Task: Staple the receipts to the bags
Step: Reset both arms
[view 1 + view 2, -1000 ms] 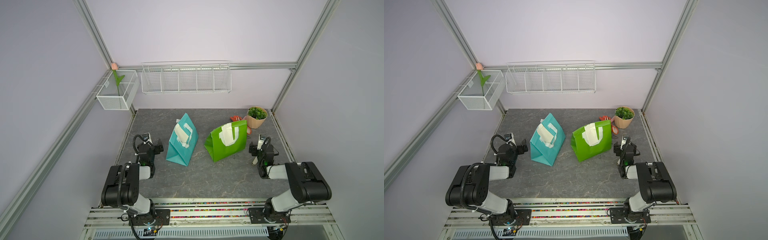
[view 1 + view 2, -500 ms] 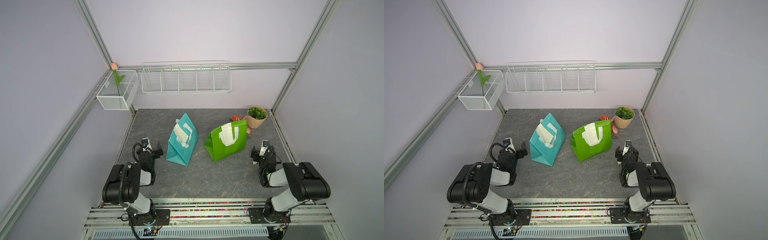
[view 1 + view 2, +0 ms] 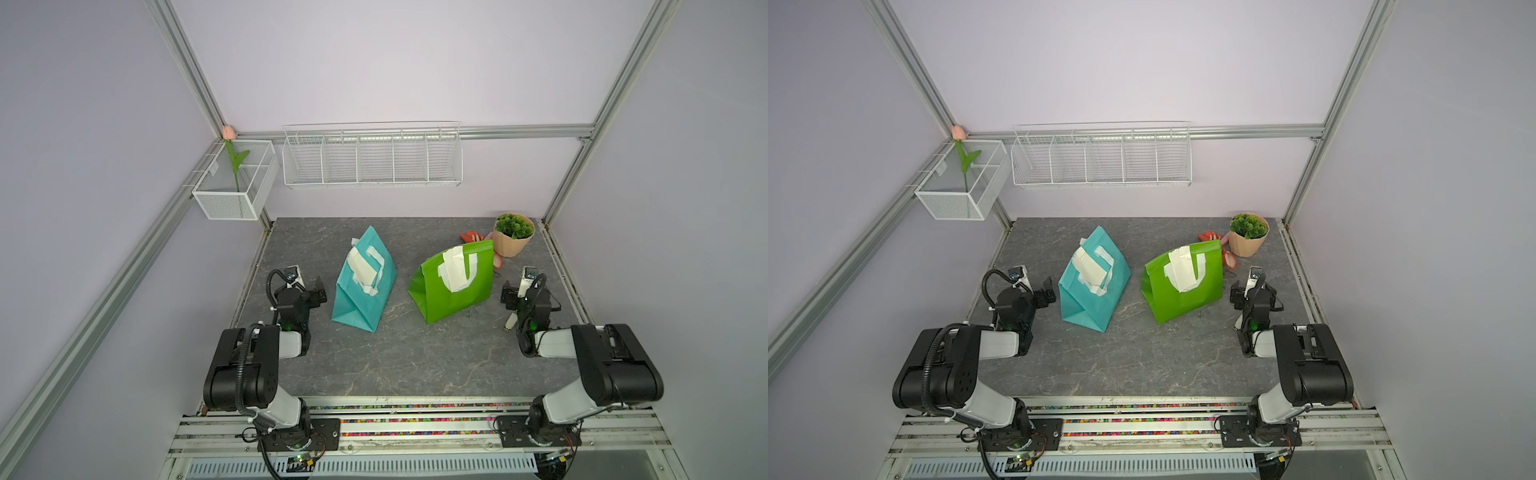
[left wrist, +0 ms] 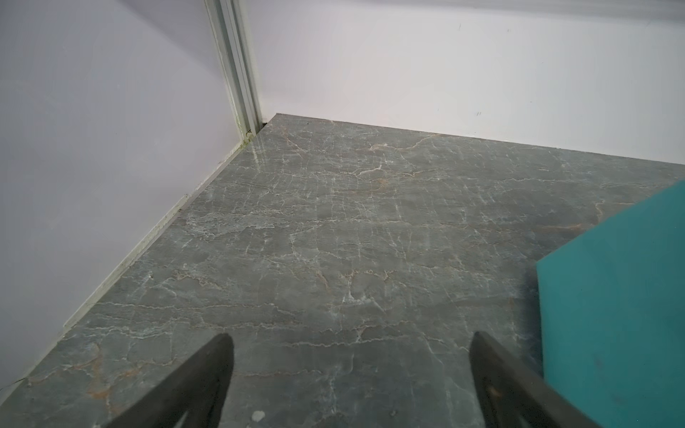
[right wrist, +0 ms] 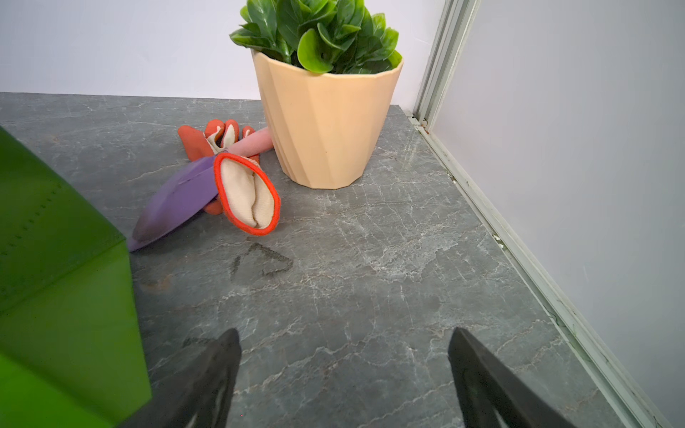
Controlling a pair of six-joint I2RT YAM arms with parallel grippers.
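Crouching low, 2 arms (image 3: 249,365) folded, left fingers (image 4: 207,381) spread by teal bag (image 3: 353,309), right fingers (image 5: 215,370) spread, empty.

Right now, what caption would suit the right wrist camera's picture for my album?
Open right hand facing a peach plant pot and a glove, beside the green bag.

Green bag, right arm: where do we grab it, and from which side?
Probably the folded top rim of the green bag, just clear of the receipt and the white handle. Come in from the side where the open right gripper sits: the wedge looks thinnest at that rim.
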